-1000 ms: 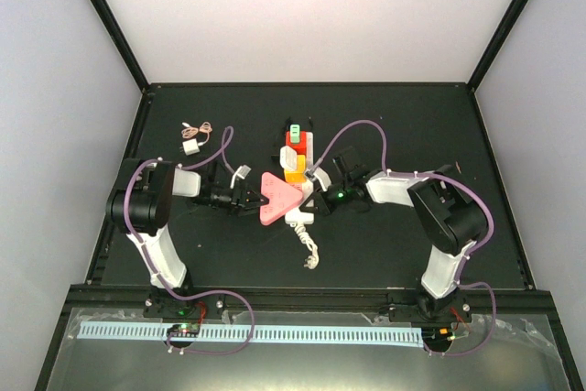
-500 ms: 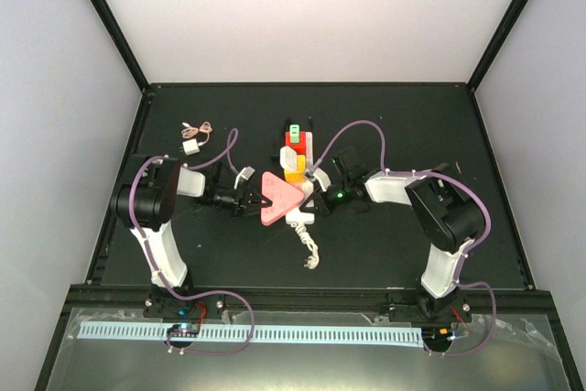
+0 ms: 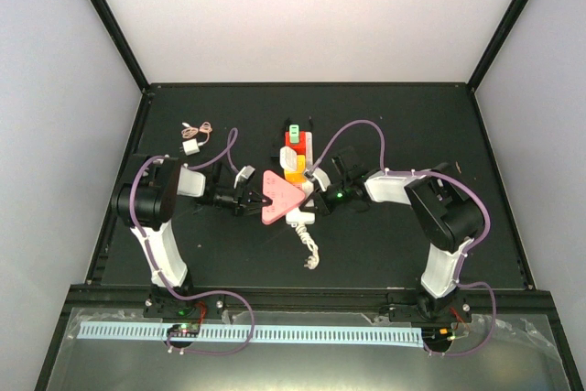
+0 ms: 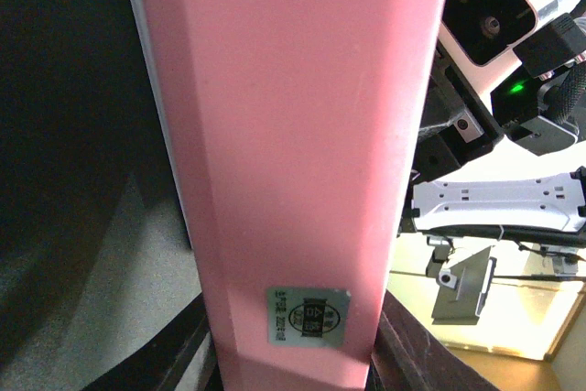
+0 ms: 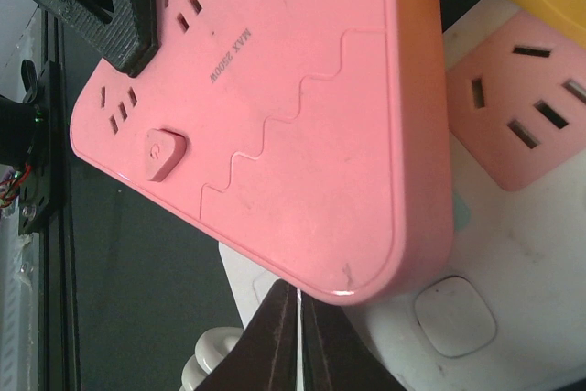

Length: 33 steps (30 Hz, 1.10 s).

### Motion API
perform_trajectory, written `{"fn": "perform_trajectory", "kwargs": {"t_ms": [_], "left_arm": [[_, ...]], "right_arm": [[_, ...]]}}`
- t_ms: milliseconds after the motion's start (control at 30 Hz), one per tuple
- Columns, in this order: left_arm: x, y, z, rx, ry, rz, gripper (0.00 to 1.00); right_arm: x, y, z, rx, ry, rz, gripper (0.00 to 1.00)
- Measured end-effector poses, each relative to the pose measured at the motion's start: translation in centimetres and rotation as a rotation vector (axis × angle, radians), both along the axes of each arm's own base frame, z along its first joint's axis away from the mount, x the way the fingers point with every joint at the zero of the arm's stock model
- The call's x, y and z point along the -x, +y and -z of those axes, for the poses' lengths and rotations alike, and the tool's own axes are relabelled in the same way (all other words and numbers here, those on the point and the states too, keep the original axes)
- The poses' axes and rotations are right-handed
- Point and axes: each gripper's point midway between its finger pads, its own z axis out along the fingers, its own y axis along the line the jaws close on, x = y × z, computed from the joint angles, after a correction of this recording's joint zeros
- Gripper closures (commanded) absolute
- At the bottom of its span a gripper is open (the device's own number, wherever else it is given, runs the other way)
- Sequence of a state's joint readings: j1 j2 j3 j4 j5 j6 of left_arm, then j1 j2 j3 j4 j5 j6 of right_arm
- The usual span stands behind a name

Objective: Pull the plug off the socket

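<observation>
Pink plug [image 4: 293, 135] fills most of the left wrist view, its long side running top to bottom with a small label sticker [image 4: 309, 315] low on it. The left gripper [image 4: 298, 363] has the plug between its dark fingers [image 4: 188, 359], which show at the bottom on either side, pinching it. The right arm [image 4: 499, 16] shows at upper right with a green light on. In the right wrist view the plug [image 5: 275, 116] is a rounded triangle with outlet slots and a rounded triangular button [image 5: 165, 153]. A black left finger [image 5: 101, 6] sits on its far upper-left edge. The plug's near corner overlaps the white socket [image 5: 513, 263], whose pink outlet face [image 5: 522, 107] lies just beside its edge. Right gripper [image 5: 299, 341] fingers are pressed almost together, holding nothing, tips just below that corner. Whether the prongs are seated cannot be told. In the top view the socket [image 3: 304, 217] lies mid-table between both arms, cord [image 3: 310, 249] trailing toward the table's front edge. The plug [image 3: 279, 197] overlaps its left side, left gripper [image 3: 249, 200] on the plug's left edge, right gripper [image 3: 320, 191] touching the socket's right side. A small white charger [image 3: 191, 146] lies well apart at far left.
</observation>
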<state>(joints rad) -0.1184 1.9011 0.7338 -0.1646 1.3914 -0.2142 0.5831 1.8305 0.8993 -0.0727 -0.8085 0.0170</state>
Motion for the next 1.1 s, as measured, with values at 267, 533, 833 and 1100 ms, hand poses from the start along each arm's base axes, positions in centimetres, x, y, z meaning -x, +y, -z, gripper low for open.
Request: {"fn": "perform_trajectory", "kwargs": {"t_ms": [267,533,833,1100], "left_arm": [[0.1,0.0,-0.1,0.015,-0.001,0.014,0.99],[0.5,0.0,-0.2,0.012,-0.012,0.032,0.98],[0.8,0.1,-0.5,0.006,-0.027,0.048,0.98],[1.0,0.2,-1.0,0.028,-0.03,0.048,0.98]], "right_arm": [[0.0,-0.1,0.1,0.007,-0.003,-0.002,0.94],[0.1,-0.2,0.1,0.01,0.005,-0.005,0.94],[0.1,-0.3,0.2,0.012,0.014,-0.001,0.95],[0.1,-0.4,0.2,0.014,0.015,-0.001,0.95]]}}
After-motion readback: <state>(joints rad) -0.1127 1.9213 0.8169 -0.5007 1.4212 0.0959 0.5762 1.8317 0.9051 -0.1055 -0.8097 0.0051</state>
